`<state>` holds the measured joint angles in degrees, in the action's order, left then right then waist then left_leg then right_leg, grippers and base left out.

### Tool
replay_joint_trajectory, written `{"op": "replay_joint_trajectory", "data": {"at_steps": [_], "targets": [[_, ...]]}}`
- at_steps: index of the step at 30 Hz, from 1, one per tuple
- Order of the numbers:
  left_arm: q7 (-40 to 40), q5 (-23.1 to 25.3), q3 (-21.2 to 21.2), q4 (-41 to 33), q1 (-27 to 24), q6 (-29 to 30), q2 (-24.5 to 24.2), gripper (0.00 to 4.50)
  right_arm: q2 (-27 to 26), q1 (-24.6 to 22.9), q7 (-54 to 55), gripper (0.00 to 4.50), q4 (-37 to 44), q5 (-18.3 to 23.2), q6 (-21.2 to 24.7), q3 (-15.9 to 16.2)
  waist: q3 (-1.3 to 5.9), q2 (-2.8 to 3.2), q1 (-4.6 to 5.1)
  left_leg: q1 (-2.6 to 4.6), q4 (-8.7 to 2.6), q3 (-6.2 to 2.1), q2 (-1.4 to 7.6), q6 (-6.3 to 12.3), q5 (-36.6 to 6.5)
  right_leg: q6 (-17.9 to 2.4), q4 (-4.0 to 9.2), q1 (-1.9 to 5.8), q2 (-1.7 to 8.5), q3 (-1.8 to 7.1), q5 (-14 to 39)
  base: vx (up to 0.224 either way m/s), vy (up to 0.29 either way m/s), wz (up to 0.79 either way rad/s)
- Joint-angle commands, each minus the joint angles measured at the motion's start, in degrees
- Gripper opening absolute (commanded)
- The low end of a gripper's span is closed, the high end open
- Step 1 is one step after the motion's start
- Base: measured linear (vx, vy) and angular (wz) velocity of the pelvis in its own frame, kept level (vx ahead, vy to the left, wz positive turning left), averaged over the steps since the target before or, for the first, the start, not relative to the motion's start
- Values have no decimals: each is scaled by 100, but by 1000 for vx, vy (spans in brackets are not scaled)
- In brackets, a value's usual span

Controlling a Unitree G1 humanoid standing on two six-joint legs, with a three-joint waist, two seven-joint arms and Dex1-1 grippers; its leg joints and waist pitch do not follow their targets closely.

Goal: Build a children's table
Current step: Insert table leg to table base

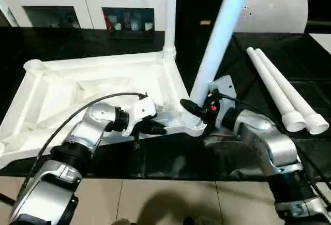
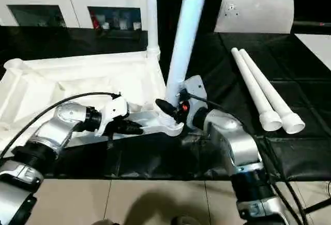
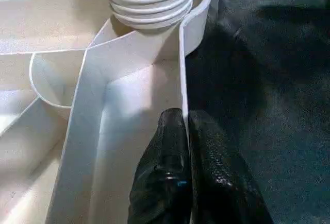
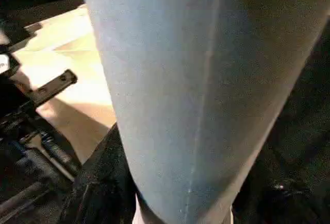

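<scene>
The white tabletop [image 1: 77,90] lies upside down on the black table, ribs facing up. One white leg [image 1: 169,13] stands upright in its far right corner. A second leg [image 1: 222,33] leans in the near right corner socket [image 3: 149,0], its threaded end showing there. My right gripper [image 1: 199,112] is shut on this leg [image 4: 191,80] just above the socket. My left gripper [image 3: 184,115] is shut on the tabletop's thin near rim, a little left of that socket. Two more legs [image 1: 282,93] lie side by side on the table to the right.
White cabinets [image 1: 83,2] stand behind the table, and a flat white bag [image 1: 274,13] rests at the back right. The black table surface [image 1: 248,54] extends to the right. Pale floor tiles [image 1: 165,199] show below the table's near edge.
</scene>
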<state>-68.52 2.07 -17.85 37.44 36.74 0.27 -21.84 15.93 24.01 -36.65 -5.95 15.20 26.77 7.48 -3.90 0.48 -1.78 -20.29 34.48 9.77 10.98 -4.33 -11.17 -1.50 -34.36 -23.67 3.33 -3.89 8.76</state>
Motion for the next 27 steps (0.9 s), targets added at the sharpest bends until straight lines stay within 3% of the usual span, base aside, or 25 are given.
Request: {"op": "replay_joint_trajectory", "data": {"at_steps": [1,9,13,19,22,27], "targets": [[-166,287,-150,114,-103,53,-170,0,123,18,-192,191,-183,-125,-1,158,434,-56,-31,-22,-375,-30,145,211,-866,-850,458,355,436,280,2059,0,0,0],[-270,269,-233,155,-74,-44,-297,0,344,-3,-446,191,-111,-17,183,144,420,-66,-18,21,-403,-43,155,136,-1190,-767,503,329,427,272,2392,0,0,0],[-265,344,-248,259,-67,-241,-371,0,363,-35,-468,191,-139,45,191,38,420,-88,-15,29,-391,-44,140,137,-1266,-631,552,319,436,263,2751,0,0,0],[-133,234,-128,230,-7,95,-303,0,313,-140,-431,191,-72,105,181,-29,431,-77,-20,29,-400,-46,156,124,-1192,-713,523,310,427,263,2506,0,0,0],[-153,108,-101,217,71,382,-222,55,250,-220,-393,191,-102,89,110,-31,423,-75,-24,31,-401,-45,149,111,-1245,-715,536,311,429,259,2600,0,0,0],[177,277,-132,487,194,278,-144,84,192,-273,-343,191,-98,94,99,-30,417,-62,-28,56,-401,-51,137,129,-1352,-623,588,296,425,242,2832,0,0,0]]}}
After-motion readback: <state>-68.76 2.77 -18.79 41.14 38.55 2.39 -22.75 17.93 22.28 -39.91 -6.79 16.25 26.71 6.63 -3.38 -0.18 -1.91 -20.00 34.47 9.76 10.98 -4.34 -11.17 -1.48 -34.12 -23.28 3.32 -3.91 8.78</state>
